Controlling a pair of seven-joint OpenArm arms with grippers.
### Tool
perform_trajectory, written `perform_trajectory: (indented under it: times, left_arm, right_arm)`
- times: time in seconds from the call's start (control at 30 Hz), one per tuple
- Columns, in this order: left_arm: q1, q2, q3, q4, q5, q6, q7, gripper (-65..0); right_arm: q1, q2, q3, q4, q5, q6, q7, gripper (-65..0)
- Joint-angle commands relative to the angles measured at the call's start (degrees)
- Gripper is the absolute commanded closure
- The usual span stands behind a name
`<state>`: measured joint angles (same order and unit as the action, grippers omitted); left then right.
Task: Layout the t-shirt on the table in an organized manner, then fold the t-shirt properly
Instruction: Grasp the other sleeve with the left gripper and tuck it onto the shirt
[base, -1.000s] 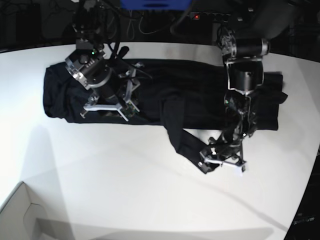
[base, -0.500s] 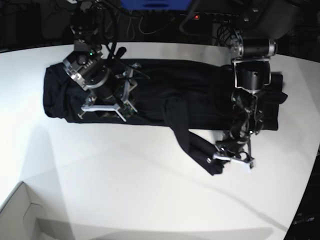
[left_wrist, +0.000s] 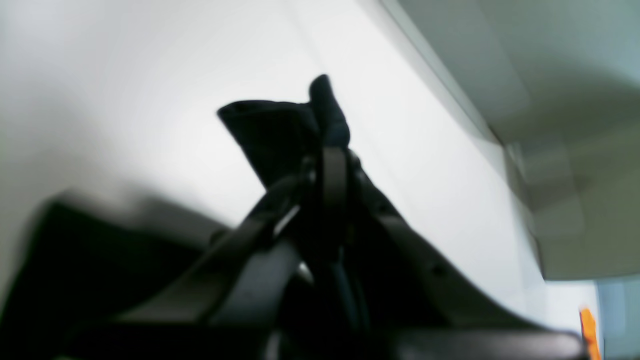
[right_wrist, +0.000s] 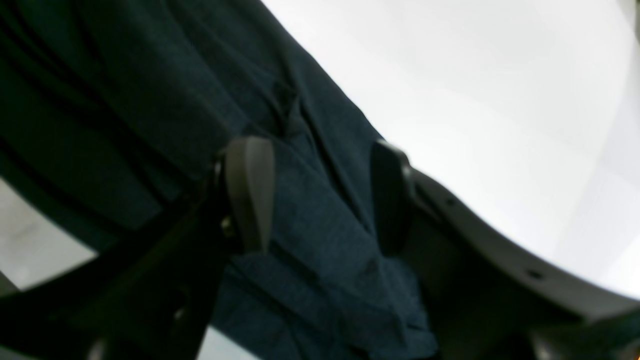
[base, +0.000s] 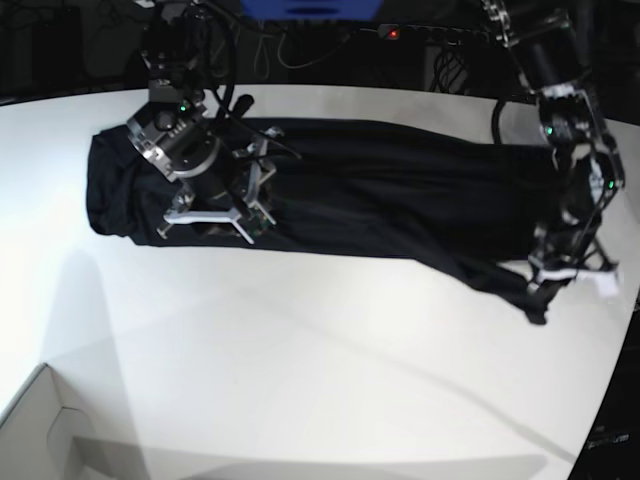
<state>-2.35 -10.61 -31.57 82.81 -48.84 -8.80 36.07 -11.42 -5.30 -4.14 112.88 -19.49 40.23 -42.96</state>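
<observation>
T-shirt (base: 360, 195) lies folded in a long band across the table (base: 300, 370); you're in the folding step. Your left gripper (base: 560, 272) is clamped on one end, your right gripper (base: 215, 205) gapes over the other. Next, fold the held end over.

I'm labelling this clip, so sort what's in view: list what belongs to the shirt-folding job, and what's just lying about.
Part of the job:
- t-shirt
- table
- left gripper, shut on the shirt
- right gripper, open over the shirt

Just lying about:
- white box at the table's corner
- cables behind the table
</observation>
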Motion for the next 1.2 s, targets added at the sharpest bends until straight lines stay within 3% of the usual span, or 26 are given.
perform_trajectory:
  times: [0.0, 0.37, 0.87, 0.97, 1.17]
  left_arm:
    - [1.16, -0.69, -1.61, 2.25, -2.02, -0.65, -0.60, -0.1]
    - [9.51, -0.69, -10.76, 2.95, -2.90, -1.18, -0.60, -0.1]
    - [14.09, -0.51, -10.49, 3.30, -2.90, -1.18, -0.25, -0.6]
    - [14.35, -0.42, -10.76, 3.30, -2.90, -1.00, 4.32, -6.0]
    - [14.61, -0.16, -10.85, 3.30, -2.90, -1.18, 7.31, -26.1]
  right_arm:
    - [0.39, -0.28, -0.12, 0.92, 0.45, -0.23, 1.07, -30.5]
    - [-0.23, -1.25, -0.30, 0.92, 0.54, -0.23, 1.07, -30.5]
    - [-1.20, -1.34, -0.21, 0.92, 0.54, -0.23, 0.89, -30.5]
    - [-1.46, -1.42, -0.21, 0.92, 0.54, -0.23, 1.07, -30.5]
    - [-1.55, -1.51, -0.47, 0.92, 0.54, -0.23, 0.72, -30.5]
